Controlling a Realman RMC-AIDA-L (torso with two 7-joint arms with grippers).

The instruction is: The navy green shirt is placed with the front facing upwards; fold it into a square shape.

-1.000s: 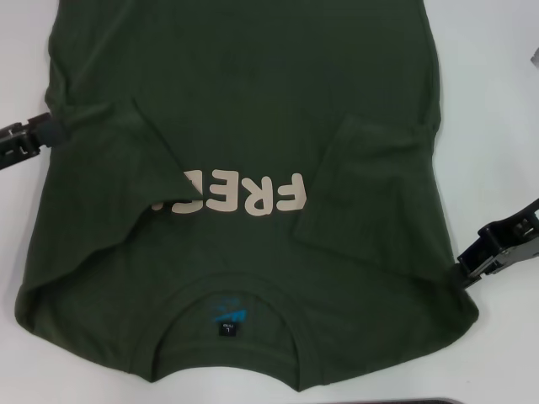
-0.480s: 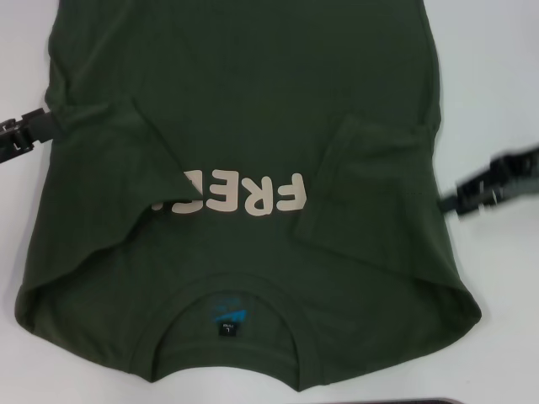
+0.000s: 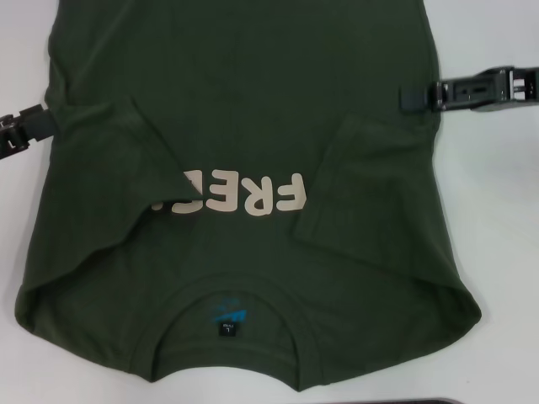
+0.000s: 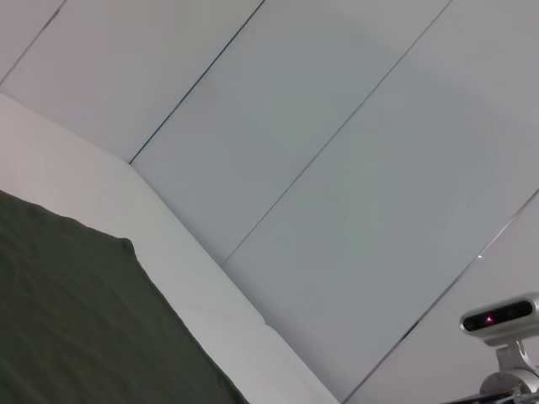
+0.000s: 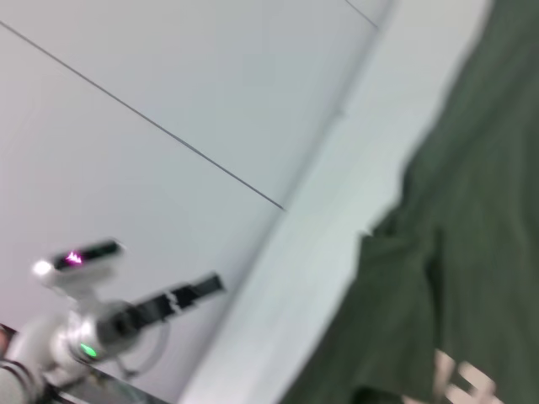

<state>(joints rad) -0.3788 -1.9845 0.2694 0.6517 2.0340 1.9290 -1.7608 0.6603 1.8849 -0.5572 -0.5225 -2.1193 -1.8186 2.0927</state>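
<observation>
Folding status: both sleeves are in, side folds not yet done, going by the layout.
shirt: the shirt [image 3: 244,168] lies flat on the table [image 3: 497,252], front up, collar toward the near edge, hem running off toward the far edge. It fills most of the table's middle.
sleeves: the left sleeve [image 3: 126,168] and right sleeve [image 3: 354,181] are both folded in over the chest, the left one covering the end of the lettering [image 3: 244,198]. Likely placed so the body has straight sides to fold along.
label: the small blue label [image 3: 227,314] sits inside the collar, near edge.
left end effector: the left end effector [image 3: 29,128] sits at the shirt's left side edge, level with the sleeve fold, tip held well above the cloth. Can't tell whether it is released or clenched.
right end effector: the right end effector [image 3: 421,97] is at the shirt's right side edge, farther toward the far edge than the left one, tip over the cloth edge. Can't tell released or clenched either, and no cloth looks lifted.
why there: my read is that each side is lining up on a side seam for the next fold.
wrist views: each shows shirt cloth, table, wall panels and a camera unit, the right one also part of a robot arm.
containers: none in view, nothing held in anything.
</observation>
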